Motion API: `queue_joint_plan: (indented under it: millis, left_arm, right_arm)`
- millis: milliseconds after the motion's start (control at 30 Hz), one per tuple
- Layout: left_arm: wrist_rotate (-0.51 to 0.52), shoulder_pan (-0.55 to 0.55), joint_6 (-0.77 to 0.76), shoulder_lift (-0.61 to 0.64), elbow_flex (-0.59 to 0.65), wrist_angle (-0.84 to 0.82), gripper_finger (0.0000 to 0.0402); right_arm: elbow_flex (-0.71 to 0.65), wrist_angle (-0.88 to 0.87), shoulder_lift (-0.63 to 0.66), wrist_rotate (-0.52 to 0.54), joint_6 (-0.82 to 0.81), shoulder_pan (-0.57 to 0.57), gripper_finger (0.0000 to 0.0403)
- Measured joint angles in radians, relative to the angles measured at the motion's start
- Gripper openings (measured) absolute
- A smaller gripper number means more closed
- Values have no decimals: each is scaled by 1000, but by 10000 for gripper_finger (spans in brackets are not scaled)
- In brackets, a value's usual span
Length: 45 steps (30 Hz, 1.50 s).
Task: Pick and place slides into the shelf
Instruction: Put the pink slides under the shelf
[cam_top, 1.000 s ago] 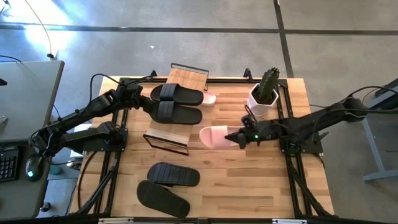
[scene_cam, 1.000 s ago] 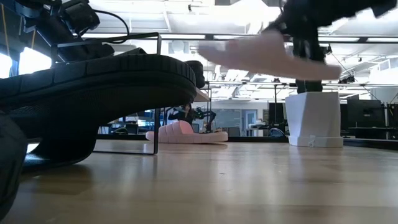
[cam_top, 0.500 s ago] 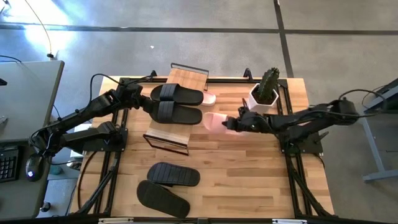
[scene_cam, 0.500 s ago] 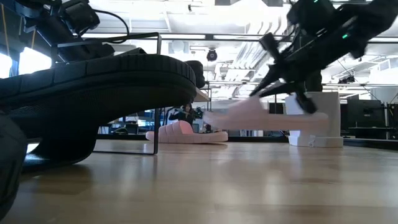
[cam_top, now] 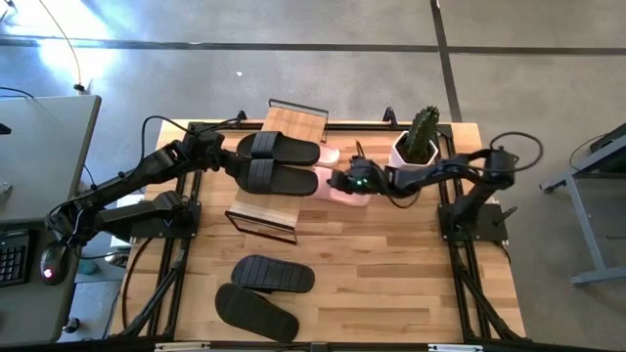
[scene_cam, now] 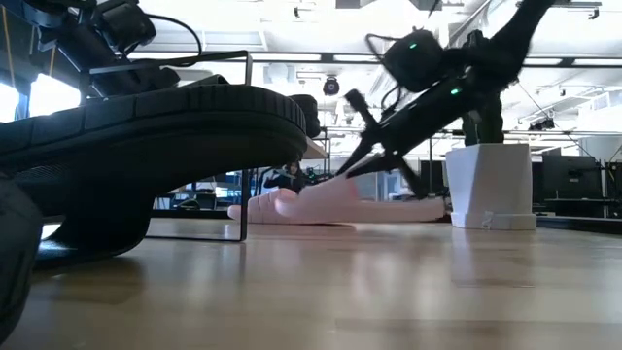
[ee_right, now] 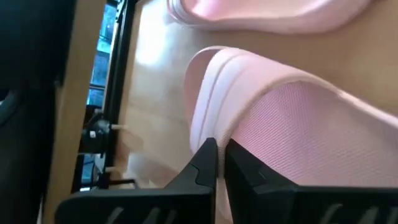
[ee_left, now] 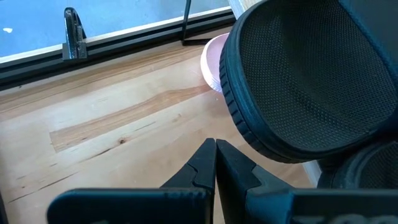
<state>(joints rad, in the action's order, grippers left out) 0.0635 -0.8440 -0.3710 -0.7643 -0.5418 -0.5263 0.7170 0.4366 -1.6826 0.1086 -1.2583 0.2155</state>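
Two black slides point(cam_top: 279, 149) point(cam_top: 281, 179) lie across the slanted bamboo shelf point(cam_top: 262, 210). My left gripper point(cam_top: 221, 158) is shut and hovers beside their left ends, touching nothing; its wrist view shows one black slide point(ee_left: 311, 81) just ahead. My right gripper point(cam_top: 344, 181) is shut on a pink slide point(cam_top: 337, 190) just right of the shelf. The second pink slide point(cam_top: 329, 154) rests sole-down on the table beyond it. Two more black slides point(cam_top: 272, 275) point(cam_top: 256, 311) lie flat near the table's near edge. My right gripper holds the pink slide close to its wide strap point(ee_right: 249, 93), a little left of the slide's middle; the fingers point(ee_right: 205, 163) cover the exact spot. They come slanting down from the table's right point(scene_cam: 374, 156). The slide point(scene_cam: 389, 209) lies low and level, at the tabletop.
A white pot with a cactus point(cam_top: 415, 147) stands at the far right, close behind my right arm. The shelf's black frame point(cam_top: 298, 106) rises at the far side. Bare wood point(cam_top: 391, 284) spreads over the near right of the table.
My right gripper has carried the pink slide toward the table's left and far edge, up to the shelf's right side, and down, tipping its fingers downward. The slide has gone from held high and level to lying at table height beside the other pink slide.
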Motion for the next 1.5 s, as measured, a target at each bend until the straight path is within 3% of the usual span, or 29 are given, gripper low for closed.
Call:
queue_joint_plan:
  millis: [400,1167,1500]
  left_arm:
    - [-4,0,0,0,0,0,1]
    - [-4,0,0,0,0,-1,1]
    - [-4,0,0,0,0,-2,1]
  right_arm:
    - [156,-6,-173,-169,10,116,0]
    - [181,-23,-183,-241,67,158,2]
    - [181,-19,-183,-240,115,158,80]
